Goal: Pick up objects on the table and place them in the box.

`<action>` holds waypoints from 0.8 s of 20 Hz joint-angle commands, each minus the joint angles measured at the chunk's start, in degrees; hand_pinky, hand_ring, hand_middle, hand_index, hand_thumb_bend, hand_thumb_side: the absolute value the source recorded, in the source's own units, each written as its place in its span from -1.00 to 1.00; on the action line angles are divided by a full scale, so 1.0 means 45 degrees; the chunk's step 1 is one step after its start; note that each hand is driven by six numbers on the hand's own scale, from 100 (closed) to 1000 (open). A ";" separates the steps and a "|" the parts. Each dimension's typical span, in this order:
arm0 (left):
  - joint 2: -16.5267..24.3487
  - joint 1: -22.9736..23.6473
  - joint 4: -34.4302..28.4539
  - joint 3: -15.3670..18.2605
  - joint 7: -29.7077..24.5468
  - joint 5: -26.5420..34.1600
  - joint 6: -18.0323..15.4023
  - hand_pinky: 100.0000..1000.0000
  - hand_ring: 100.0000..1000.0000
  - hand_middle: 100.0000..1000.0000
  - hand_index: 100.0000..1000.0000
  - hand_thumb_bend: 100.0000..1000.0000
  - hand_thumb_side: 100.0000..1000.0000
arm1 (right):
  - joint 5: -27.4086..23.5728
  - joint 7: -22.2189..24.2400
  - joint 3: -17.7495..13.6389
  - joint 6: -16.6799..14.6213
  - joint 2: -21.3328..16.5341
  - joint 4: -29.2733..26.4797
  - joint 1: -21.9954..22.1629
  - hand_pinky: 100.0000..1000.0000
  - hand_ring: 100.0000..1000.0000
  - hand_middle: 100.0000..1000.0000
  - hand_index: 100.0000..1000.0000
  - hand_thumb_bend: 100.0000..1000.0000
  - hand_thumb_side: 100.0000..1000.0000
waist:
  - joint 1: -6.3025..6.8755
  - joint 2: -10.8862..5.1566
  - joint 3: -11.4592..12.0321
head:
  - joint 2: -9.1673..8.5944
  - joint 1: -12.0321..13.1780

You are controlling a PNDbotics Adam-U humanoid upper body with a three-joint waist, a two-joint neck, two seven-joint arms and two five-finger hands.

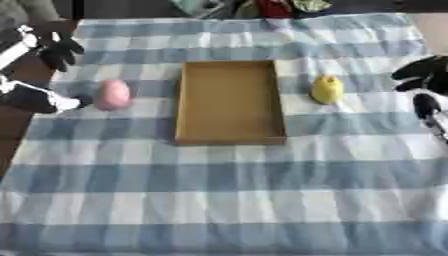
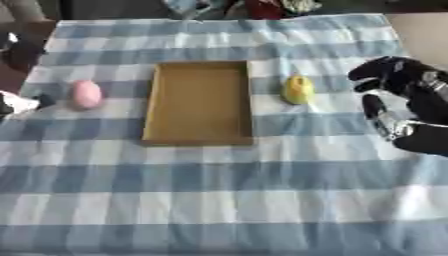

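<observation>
A shallow brown cardboard box (image 1: 185, 102) lies in the middle of the checked cloth with nothing inside it. A pink egg-shaped object (image 1: 113, 94) rests on the cloth to its left. A yellow rounded object (image 2: 297, 89) rests to its right. My left hand (image 1: 59, 51) hangs open at the table's left edge, fingers above and thumb just left of the pink object, holding nothing. At the right edge my right hand (image 2: 404, 75) is open, a short way right of the yellow object, fingers bent over a spread thumb and nothing in it.
The blue and white checked cloth (image 1: 227, 200) covers the whole table. Some red and green things (image 1: 278, 7) lie beyond the far edge. Brown floor shows past the cloth's left edge (image 1: 12, 150).
</observation>
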 commanded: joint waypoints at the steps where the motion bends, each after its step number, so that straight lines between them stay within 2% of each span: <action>1: 0.0532 -0.0369 0.0413 0.0001 -0.0193 -0.0217 0.0013 0.13 0.02 0.01 0.44 0.07 -1.00 | -0.0112 0.0044 -0.0082 -0.0020 -0.0185 -0.0107 -0.0120 0.44 0.59 0.41 0.55 -1.00 -0.54 | -0.0006 -0.0174 -0.0014 | -0.0032 -0.0038; 16: -0.0224 -0.2459 0.3629 -0.0905 -0.1336 -0.1680 -0.0601 0.16 0.04 0.03 0.47 0.04 -1.00 | -0.0303 0.0122 -0.0044 0.0041 -0.0170 -0.0089 -0.0126 0.44 0.59 0.40 0.55 -1.00 -0.53 | -0.0044 -0.0203 -0.0153 | -0.0036 -0.0002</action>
